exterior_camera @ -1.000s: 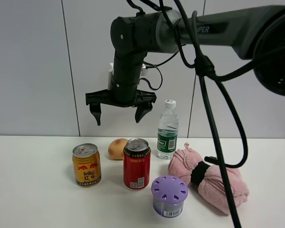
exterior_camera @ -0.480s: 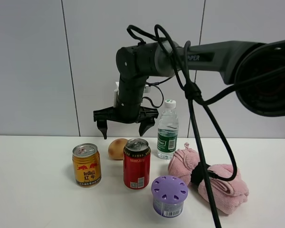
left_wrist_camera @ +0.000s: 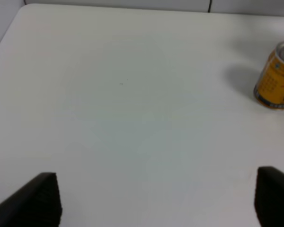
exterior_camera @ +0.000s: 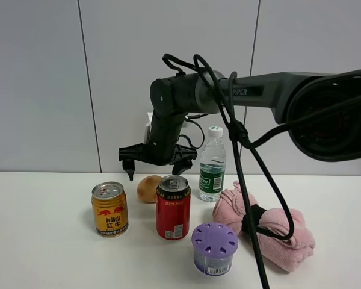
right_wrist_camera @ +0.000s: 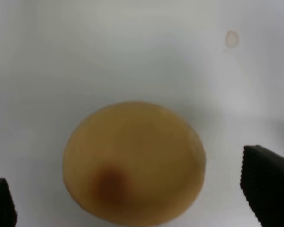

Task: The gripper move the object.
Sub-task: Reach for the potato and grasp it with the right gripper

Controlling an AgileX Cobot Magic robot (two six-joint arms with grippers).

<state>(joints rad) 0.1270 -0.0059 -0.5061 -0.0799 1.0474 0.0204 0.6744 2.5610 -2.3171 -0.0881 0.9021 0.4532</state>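
The object, a small round tan-orange bun [exterior_camera: 148, 188], lies on the white table [exterior_camera: 42, 241] behind the two cans. It fills the middle of the right wrist view [right_wrist_camera: 135, 163]. My right gripper [exterior_camera: 158, 171] hangs open directly over the bun, with its fingertips spread to either side and just above it; in the right wrist view [right_wrist_camera: 132, 191] the black fingertips [right_wrist_camera: 267, 187] show at both edges, apart from the bun. My left gripper [left_wrist_camera: 156, 198] is open and empty over bare table, out of the exterior high view.
A yellow can [exterior_camera: 110, 208] stands front left of the bun and also shows in the left wrist view [left_wrist_camera: 277, 78]. A red can [exterior_camera: 173, 208] stands right in front of the bun. A water bottle [exterior_camera: 212, 165], a purple-lidded tub [exterior_camera: 214, 247] and a pink rolled towel [exterior_camera: 268, 226] stand to the right.
My right gripper has come down from well above the cans to just over the bun, staying open. The objects on the table have not moved.
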